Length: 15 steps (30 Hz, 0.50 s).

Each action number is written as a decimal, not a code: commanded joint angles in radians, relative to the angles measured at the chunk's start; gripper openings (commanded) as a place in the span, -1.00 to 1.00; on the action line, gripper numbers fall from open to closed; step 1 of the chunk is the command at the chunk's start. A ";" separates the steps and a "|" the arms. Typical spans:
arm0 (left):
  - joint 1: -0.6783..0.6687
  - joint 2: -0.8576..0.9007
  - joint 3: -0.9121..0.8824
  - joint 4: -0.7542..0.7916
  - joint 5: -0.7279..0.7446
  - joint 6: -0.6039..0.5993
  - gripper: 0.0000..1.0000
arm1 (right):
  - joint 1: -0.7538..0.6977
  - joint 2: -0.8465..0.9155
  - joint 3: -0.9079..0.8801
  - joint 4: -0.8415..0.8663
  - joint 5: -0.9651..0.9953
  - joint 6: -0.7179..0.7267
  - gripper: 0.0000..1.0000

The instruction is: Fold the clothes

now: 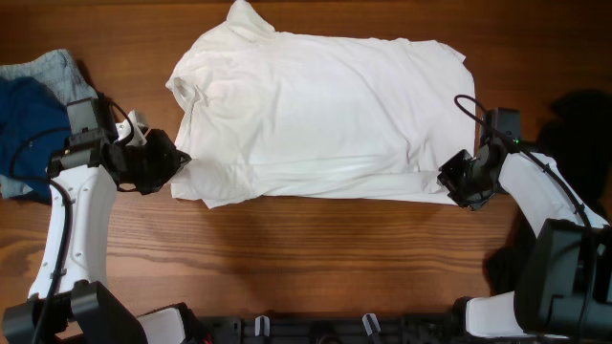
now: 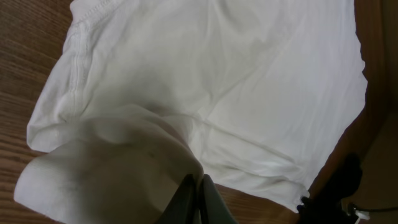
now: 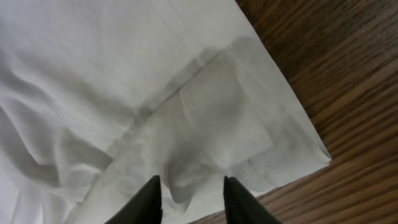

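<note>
A large white shirt (image 1: 316, 115) lies spread across the middle of the table, collar to the left. My left gripper (image 1: 177, 161) is at its near-left corner. In the left wrist view the gripper (image 2: 199, 180) is shut, with a raised fold of the white shirt (image 2: 236, 81) pinched at its tips. My right gripper (image 1: 451, 178) is at the near-right corner. In the right wrist view it (image 3: 192, 182) stands open, its fingers (image 3: 154, 190) on either side of a small ridge of the shirt's hem (image 3: 205, 130).
A navy garment (image 1: 24, 129) and a light-blue one (image 1: 53, 72) lie bunched at the left edge behind my left arm. A black garment (image 1: 583, 119) sits at the right edge. Bare wood (image 1: 316, 258) runs along the front of the table.
</note>
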<state>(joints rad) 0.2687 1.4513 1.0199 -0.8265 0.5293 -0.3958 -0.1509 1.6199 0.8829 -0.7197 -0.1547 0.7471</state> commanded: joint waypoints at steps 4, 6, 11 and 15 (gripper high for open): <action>-0.003 0.004 -0.008 -0.001 0.001 -0.002 -0.92 | 0.004 0.011 -0.008 0.005 0.028 0.014 -0.45; -0.003 0.004 -0.008 -0.001 0.001 -0.002 -0.92 | 0.004 0.013 -0.008 0.005 0.028 0.014 -0.45; -0.003 0.004 -0.008 -0.001 0.001 -0.002 -0.92 | 0.004 0.045 -0.008 0.014 0.027 0.015 -0.45; -0.003 0.004 -0.008 -0.001 0.001 -0.002 -0.92 | 0.006 0.065 -0.008 0.021 0.027 0.015 -0.65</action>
<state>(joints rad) 0.2687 1.4513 1.0199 -0.8265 0.5293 -0.3958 -0.1509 1.6650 0.8829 -0.7078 -0.1482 0.7506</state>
